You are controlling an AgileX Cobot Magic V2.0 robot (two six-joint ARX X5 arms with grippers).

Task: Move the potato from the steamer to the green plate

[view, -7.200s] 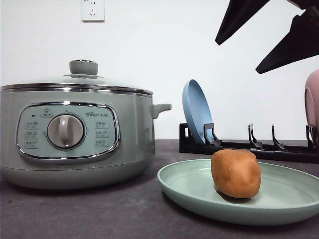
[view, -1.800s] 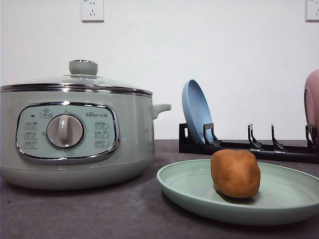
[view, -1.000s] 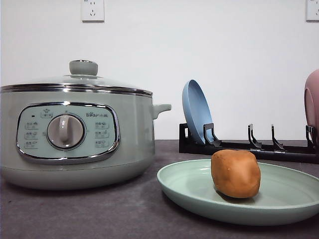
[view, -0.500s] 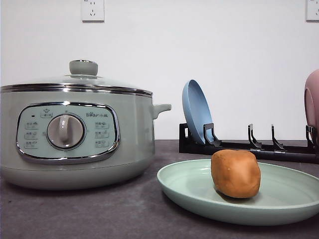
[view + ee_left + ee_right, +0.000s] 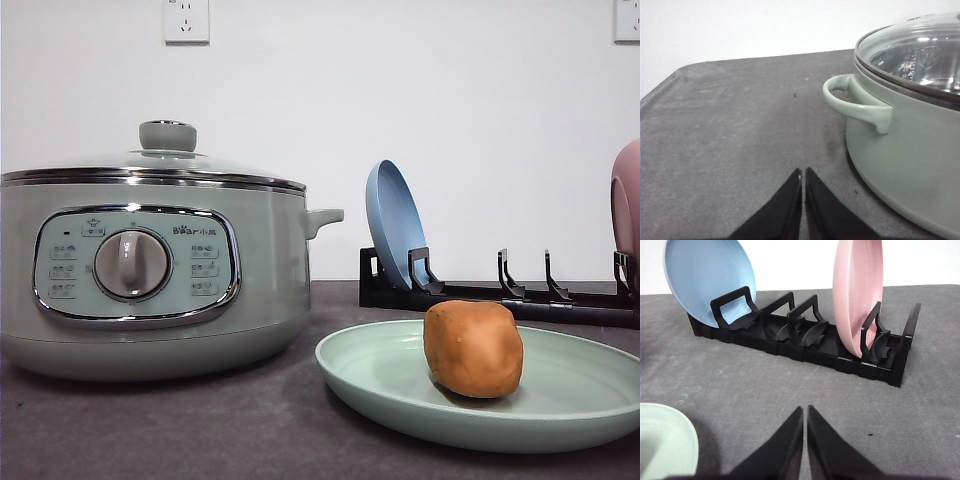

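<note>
The potato [image 5: 473, 349] sits upright on the green plate [image 5: 380, 375], at three o'clock from the lidded steamer [image 5: 150, 270]. Both my pincers are closed and empty: left pincer [image 5: 803, 175] beside the steamer, right pincer [image 5: 805, 412] nearer the plate. I judge the transfer done.

- black dish rack [image 5: 500, 290] stands at the back of the dark grey table [image 5: 200, 430]
- blue plate [image 5: 395, 225] upright in its left end slot
- pink plate [image 5: 858, 292] upright near the other end (two slots between them)
- wall socket [image 5: 186, 20] above
</note>
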